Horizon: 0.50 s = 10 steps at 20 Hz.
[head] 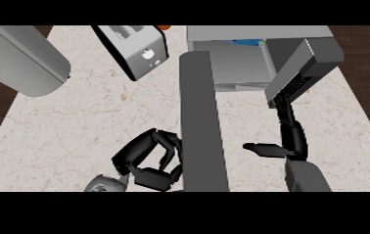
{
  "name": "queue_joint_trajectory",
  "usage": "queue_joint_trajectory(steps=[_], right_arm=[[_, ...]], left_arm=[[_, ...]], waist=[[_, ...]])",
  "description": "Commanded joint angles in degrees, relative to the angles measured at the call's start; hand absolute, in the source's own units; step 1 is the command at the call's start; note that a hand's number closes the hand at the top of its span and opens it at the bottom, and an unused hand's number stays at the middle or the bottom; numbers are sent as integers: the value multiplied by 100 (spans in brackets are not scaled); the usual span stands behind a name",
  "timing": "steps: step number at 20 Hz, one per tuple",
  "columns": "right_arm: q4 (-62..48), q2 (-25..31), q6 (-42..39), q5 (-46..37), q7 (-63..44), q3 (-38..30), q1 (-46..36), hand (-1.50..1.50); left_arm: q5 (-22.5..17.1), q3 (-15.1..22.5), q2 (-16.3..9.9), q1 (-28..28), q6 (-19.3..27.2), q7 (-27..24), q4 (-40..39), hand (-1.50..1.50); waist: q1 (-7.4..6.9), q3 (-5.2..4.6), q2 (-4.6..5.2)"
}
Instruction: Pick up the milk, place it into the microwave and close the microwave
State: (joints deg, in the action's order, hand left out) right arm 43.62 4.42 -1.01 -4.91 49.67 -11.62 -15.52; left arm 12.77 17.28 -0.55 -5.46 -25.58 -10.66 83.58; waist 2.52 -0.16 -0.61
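Both hands are empty, left hand (151,162) curled near the counter's (86,115) front edge, right hand (292,137) straight-fingered, so with something blue, probably the milk (245,42), in the microwave (239,66), you're at swinging the door (202,120) shut.

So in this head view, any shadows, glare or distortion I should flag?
Head view: lighting is flat, with no glare on the pale marble counter and no clear cast shadows; the open grey microwave door looks stretched toward the lower edge by the steep angle; the blue item inside the grey microwave is mostly hidden.
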Motion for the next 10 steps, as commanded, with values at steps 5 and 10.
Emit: queue_joint_trajectory(steps=[5,10], right_arm=[[2729,61,-376,261,-814,374,1843,-150],[4087,244,-614,660,-1316,257,2444,-150]], left_arm=[[23,1217,53,-144,489,-469,-1000,150],[-203,2326,54,-763,1367,-387,-1627,150]], waist=[[60,-6,7],[72,0,47]])
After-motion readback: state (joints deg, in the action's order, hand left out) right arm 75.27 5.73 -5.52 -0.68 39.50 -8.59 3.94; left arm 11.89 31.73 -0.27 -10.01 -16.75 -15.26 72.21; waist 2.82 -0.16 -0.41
